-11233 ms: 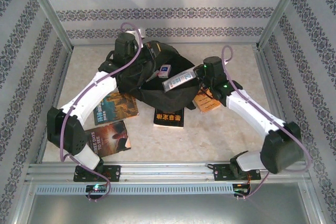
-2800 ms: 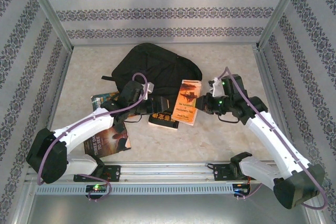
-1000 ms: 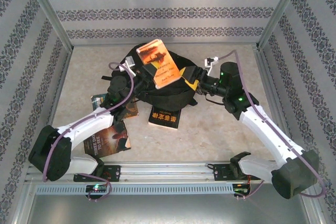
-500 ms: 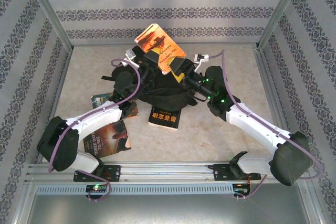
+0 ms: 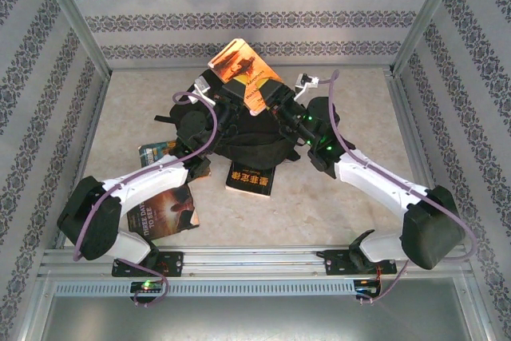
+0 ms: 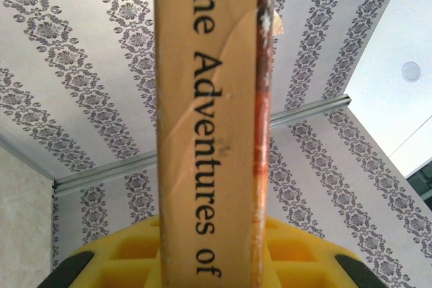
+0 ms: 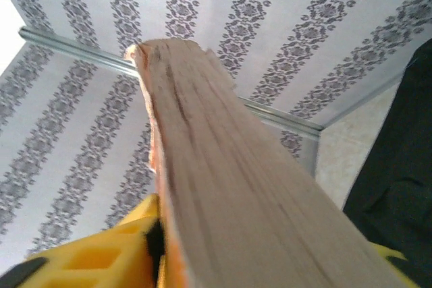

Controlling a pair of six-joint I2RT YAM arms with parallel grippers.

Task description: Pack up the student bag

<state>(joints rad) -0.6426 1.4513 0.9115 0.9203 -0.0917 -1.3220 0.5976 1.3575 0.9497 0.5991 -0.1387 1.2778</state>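
Note:
An orange paperback [image 5: 243, 72] is held up, tilted, above the student bag [image 5: 239, 137], a black backpack lying mid-table. My left gripper [image 5: 231, 95] grips the book's lower left end and my right gripper [image 5: 277, 101] is closing on its lower right end. In the left wrist view the spine [image 6: 209, 119], lettered "The Adventures of", stands between the yellow fingers [image 6: 297, 247] of the left gripper [image 6: 212, 264]. The right wrist view looks along the page edges [image 7: 229, 187], with one yellow finger [image 7: 101, 254] of the right gripper [image 7: 202, 261] beside the cover and black bag fabric [image 7: 405, 166] at the right.
A black book with orange characters [image 5: 250, 179] lies just in front of the bag. Two more books lie at the left: one [image 5: 169, 212] near the left arm's base, another [image 5: 153, 154] partly under the left arm. Patterned walls and metal rails enclose the table.
A second ago the left gripper already held the orange book and was slightly lower. The left gripper has risen and still holds it; the book has shifted slightly back.

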